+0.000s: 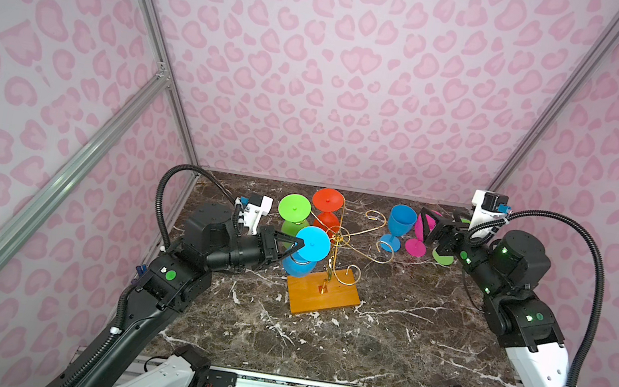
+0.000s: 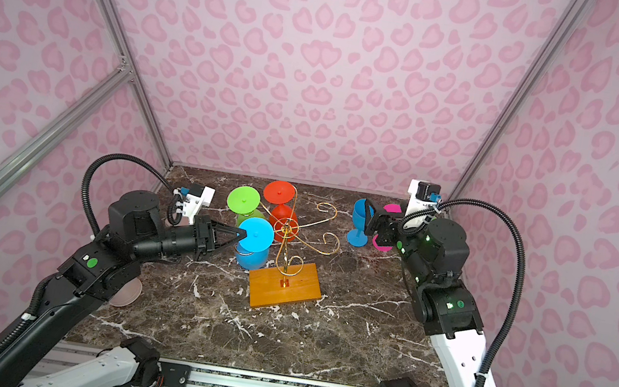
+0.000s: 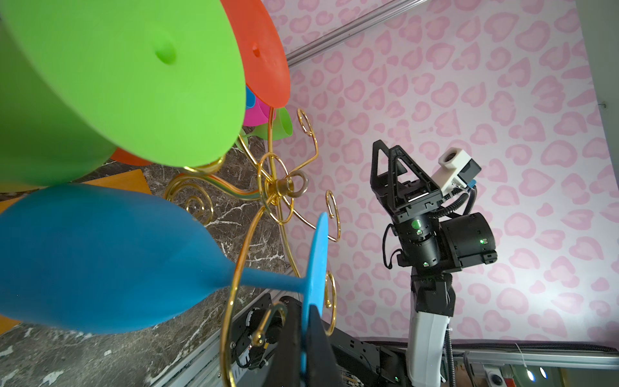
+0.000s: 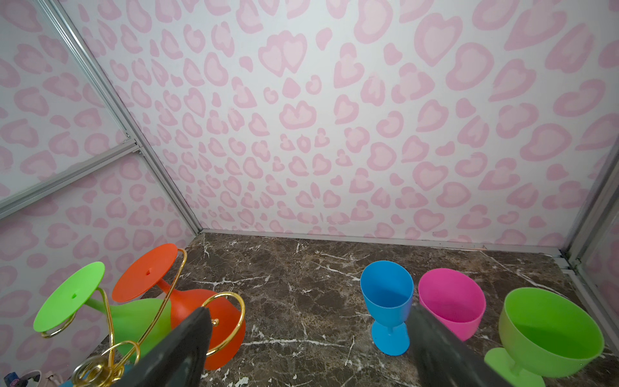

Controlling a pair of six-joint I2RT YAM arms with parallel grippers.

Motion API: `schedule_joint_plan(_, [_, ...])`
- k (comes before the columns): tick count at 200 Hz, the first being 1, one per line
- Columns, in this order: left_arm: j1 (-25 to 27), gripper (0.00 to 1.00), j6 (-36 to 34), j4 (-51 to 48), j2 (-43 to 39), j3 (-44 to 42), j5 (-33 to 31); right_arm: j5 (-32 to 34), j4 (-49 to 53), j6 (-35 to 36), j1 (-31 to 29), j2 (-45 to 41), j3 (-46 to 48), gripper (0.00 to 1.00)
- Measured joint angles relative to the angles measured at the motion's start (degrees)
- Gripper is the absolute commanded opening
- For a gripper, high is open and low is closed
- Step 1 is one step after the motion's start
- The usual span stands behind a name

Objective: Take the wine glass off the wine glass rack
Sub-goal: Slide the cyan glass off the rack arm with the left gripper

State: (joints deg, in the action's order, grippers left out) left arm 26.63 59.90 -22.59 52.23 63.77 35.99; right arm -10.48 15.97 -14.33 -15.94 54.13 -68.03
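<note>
Left tool [image 1: 296, 244] pinches the hanging blue wine glass [image 1: 315, 242] by its foot — right tool [image 1: 432, 233] spread, empty.

wine glass rack [image 1: 304, 297]: shiny gold wire, wood base | wine glass [image 1: 313, 243]: matt plastic | table [image 1: 358, 349]: marbled

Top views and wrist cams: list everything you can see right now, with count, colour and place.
wine glass rack: 1, gold wire on an orange-brown wooden base, middle of the table.
hanging wine glasses: 3, green, red, blue, upside down on the rack's left side.
standing wine glasses: 3, blue, pink, green, upright in a row at the far right.
table: 1, dark marble with white veins.
left gripper: 1, black, shut on the hanging blue glass's foot.
right gripper: 1, black, open, holding nothing, by the standing glasses.
</note>
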Motion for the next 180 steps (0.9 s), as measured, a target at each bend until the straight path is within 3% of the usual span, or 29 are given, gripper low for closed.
schedule_joint_plan(74, [0.1,0.03,-1.7,-1.2,0.8,1.0,5.6,0.4,0.0,0.0,0.0,0.0,0.0,0.93])
schedule_joint_plan(180, [0.0,0.03,-4.9,-5.9,-3.2,0.3,8.1,0.1,0.0,0.0,0.1,0.5,0.0,0.93])
